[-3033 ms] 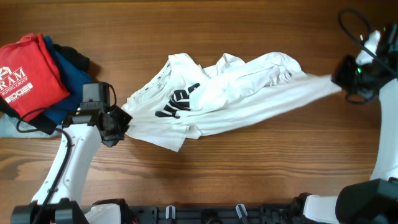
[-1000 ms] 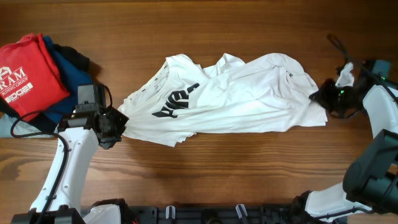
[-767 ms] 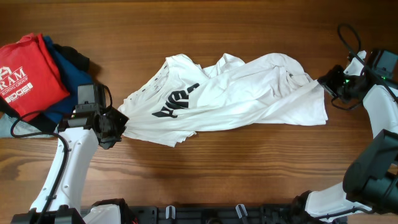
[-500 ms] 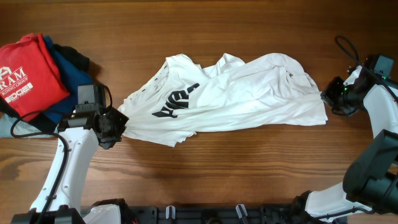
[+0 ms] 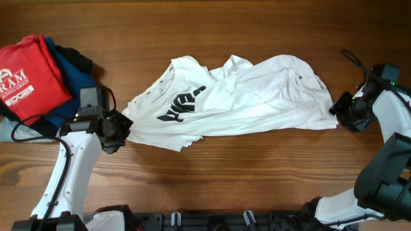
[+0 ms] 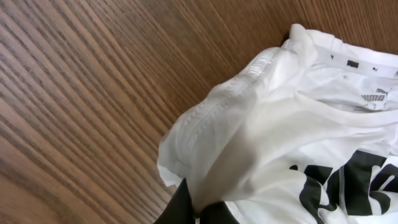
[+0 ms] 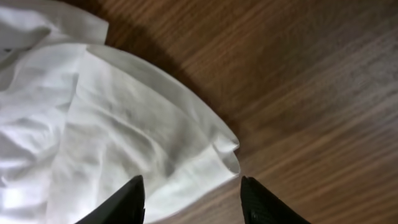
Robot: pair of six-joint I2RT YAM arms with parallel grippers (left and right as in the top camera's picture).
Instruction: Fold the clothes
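**White T-shirt lying crumpled mid-table: left end pinched, right end free**

White cotton is filling the middle of the overhead frame. The T-shirt [image 5: 237, 96] is lying crumpled on the wooden table [image 5: 257, 179], reaching from left of centre across to the right side, with long folds running along it. Its black print [image 5: 183, 106] is facing up in the left half of the garment, and creases are partly breaking it up.

I am finding the left gripper [image 5: 125, 128] at the shirt's left end, left of centre and slightly below mid-height. In the left wrist view its dark fingers [image 6: 177, 213] are sitting closed at the bottom edge of the frame. They are pinching a bunched ridge of white fabric that is rising off the wood. The collar band and part of the print are showing on the right side of that view.

The right gripper [image 5: 339, 110] is sitting just beside the shirt's right edge, at the right side of the overhead frame. In the right wrist view its two fingers [image 7: 127, 202] are standing apart at the bottom of the frame. The folded corner of the cloth [image 7: 227, 155] is lying flat on the wood between and above them, and they are gripping nothing.

A red shirt [image 5: 29, 77] with white lettering is resting in the upper left corner. It is lying over a blue garment [image 5: 67, 83] with a black garment [image 5: 82, 61] beside it, all well apart from the white shirt.
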